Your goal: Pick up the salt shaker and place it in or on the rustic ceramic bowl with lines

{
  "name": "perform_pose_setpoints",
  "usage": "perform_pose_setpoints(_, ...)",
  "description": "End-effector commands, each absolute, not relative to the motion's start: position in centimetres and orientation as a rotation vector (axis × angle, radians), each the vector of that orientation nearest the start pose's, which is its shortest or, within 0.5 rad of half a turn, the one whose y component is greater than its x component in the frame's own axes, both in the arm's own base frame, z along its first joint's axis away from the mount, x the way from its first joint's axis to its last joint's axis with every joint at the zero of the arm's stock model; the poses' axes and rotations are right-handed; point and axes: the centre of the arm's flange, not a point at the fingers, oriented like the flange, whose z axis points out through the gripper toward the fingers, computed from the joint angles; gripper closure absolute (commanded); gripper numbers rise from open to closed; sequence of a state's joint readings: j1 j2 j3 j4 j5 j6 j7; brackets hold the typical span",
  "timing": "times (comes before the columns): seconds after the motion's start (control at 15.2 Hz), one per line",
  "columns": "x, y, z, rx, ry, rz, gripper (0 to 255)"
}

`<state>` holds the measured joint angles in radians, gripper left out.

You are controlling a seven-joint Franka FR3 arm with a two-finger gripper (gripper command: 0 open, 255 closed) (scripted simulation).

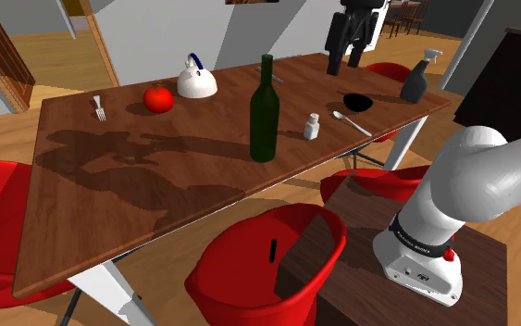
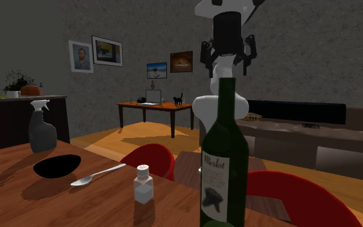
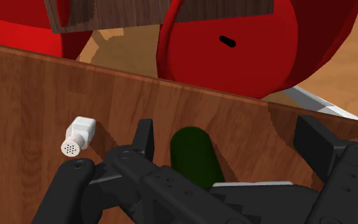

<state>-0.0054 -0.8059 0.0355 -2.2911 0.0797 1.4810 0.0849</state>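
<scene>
Jaws apart and empty: gripper hangs high above the table. Shaker stands upright near the chair-side edge, with the spoon between it and the bowl, and the bottle near.

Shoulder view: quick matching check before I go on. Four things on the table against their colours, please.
Things:
1. shaker
2. bowl
3. bottle
4. tomato

Colours:
a. red
b. black
c. white
d. dark green

Pairs: 1-c, 2-b, 3-d, 4-a
</scene>
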Motion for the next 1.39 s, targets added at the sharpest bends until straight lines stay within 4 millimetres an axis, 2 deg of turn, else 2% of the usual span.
perform_pose_setpoints(0.0, 29.2, 2.2, 61.9, -3.087, 0.091, 0.011, 0)
perform_pose_setpoints(1.32, 40.5, -13.8, 44.9, -3.131, 0.082, 0.004, 0)
